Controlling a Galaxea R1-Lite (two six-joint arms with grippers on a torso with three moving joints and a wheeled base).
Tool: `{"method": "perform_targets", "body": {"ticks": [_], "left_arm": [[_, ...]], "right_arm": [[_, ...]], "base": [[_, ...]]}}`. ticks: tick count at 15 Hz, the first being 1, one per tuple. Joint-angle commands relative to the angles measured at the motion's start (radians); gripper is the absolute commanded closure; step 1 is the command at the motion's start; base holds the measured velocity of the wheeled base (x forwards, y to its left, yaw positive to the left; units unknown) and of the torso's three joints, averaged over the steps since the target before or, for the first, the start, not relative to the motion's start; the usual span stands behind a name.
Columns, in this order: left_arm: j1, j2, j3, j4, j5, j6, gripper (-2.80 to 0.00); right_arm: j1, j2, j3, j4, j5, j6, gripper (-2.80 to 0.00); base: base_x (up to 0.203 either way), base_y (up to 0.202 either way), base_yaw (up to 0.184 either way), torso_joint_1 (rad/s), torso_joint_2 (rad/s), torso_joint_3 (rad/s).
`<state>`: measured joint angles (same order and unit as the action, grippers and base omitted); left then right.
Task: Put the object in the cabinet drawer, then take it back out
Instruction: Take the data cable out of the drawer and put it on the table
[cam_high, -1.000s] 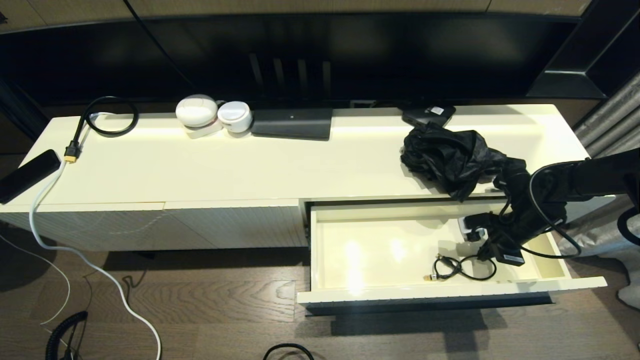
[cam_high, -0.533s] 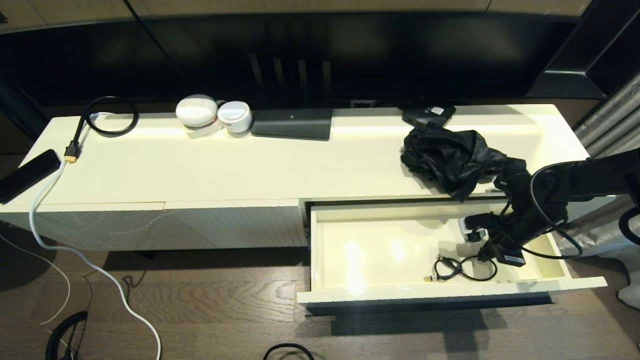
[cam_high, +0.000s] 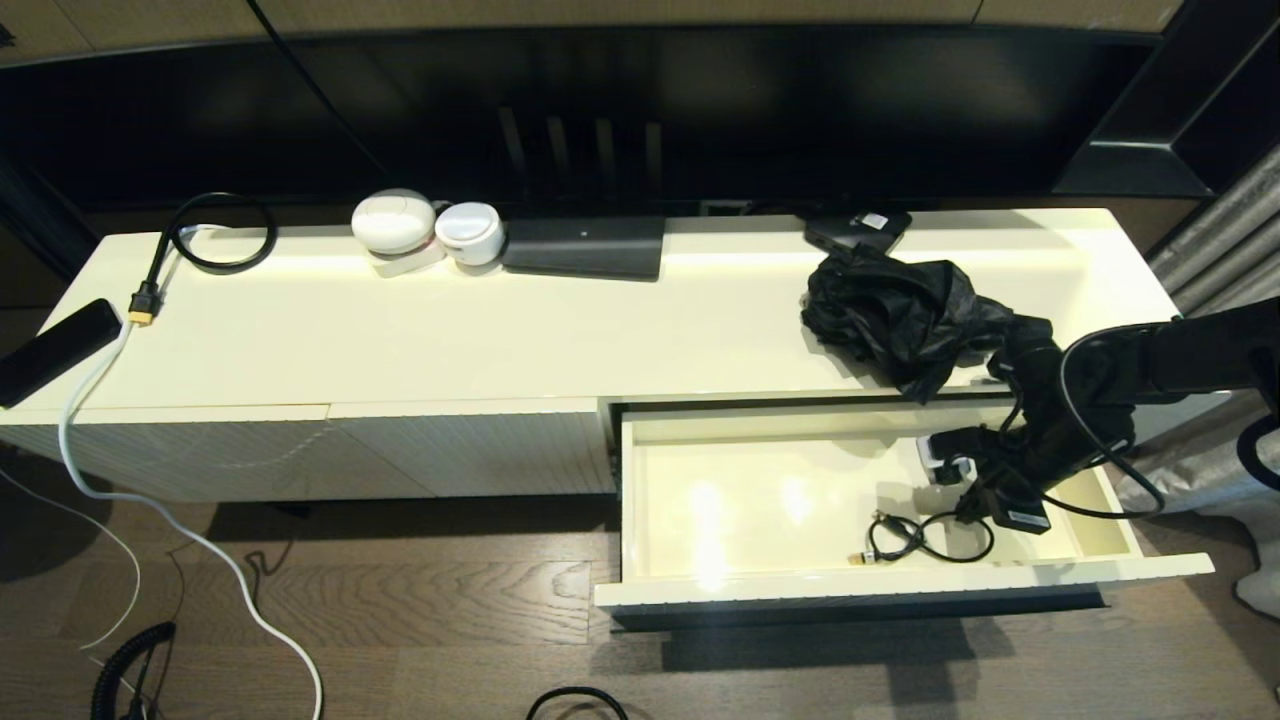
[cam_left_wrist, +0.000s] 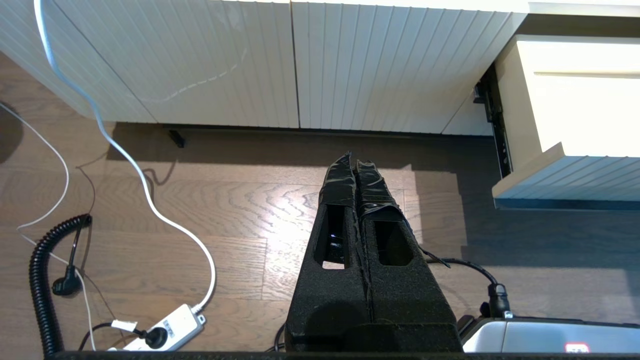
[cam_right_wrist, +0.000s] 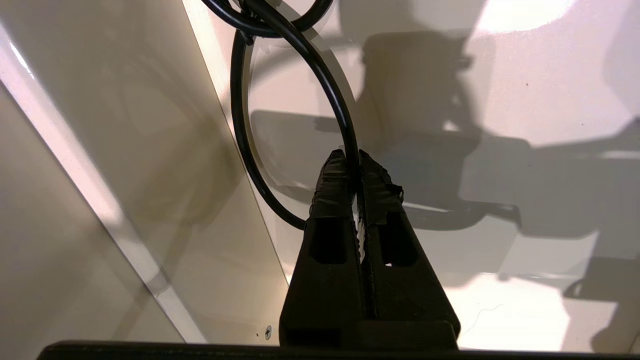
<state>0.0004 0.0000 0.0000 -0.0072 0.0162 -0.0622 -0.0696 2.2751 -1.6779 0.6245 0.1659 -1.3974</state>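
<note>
Right gripper (cam_right_wrist: 354, 159) is low inside the open drawer (cam_high: 760, 580), fingers pinched tight on a loop of the black cable (cam_high: 925, 540). In the wrist view the cable passes between the taped fingertips (cam_right_wrist: 331, 172) and curves away over the cream floor. The right arm reaches in from the robot's right, elbow over the cabinet's edge, wrist bent down into the drawer's right half. The cable's coil lies on the drawer floor near the front wall. Left gripper (cam_left_wrist: 355, 162) hangs over the wood floor in front of the cabinet, fingers pressed together, holding nothing.
</note>
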Motion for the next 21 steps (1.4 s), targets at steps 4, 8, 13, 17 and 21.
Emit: {"method": "perform_targets", "body": {"ticks": [4, 8, 13, 17, 21], "left_arm": [[0.001, 0.000, 0.000, 0.000, 0.001, -0.001, 0.00], [0.000, 0.000, 0.001, 0.000, 0.001, -0.001, 0.00], [0.001, 0.000, 0.000, -0.001, 0.001, -0.001, 0.00], [0.000, 0.000, 0.000, 0.000, 0.001, -0.001, 0.00], [0.000, 0.000, 0.000, 0.000, 0.001, -0.001, 0.00]], "right_arm": [[0.001, -0.055, 0.033, 0.014, 0.002, -0.008, 0.00], [-0.001, -0.098, 0.061, 0.034, 0.001, -0.008, 0.00], [-0.006, -0.128, 0.067, 0.035, 0.002, -0.009, 0.00], [-0.013, -0.166, 0.076, 0.034, 0.004, -0.011, 0.00], [-0.025, -0.213, 0.081, 0.035, 0.008, -0.012, 0.00]], "base": [[0.000, 0.000, 0.000, 0.000, 0.00, 0.000], [0.000, 0.000, 0.000, 0.000, 0.00, 0.000], [0.000, 0.000, 0.000, 0.000, 0.00, 0.000], [0.000, 0.000, 0.000, 0.000, 0.00, 0.000], [0.000, 0.000, 0.000, 0.000, 0.00, 0.000]]}}
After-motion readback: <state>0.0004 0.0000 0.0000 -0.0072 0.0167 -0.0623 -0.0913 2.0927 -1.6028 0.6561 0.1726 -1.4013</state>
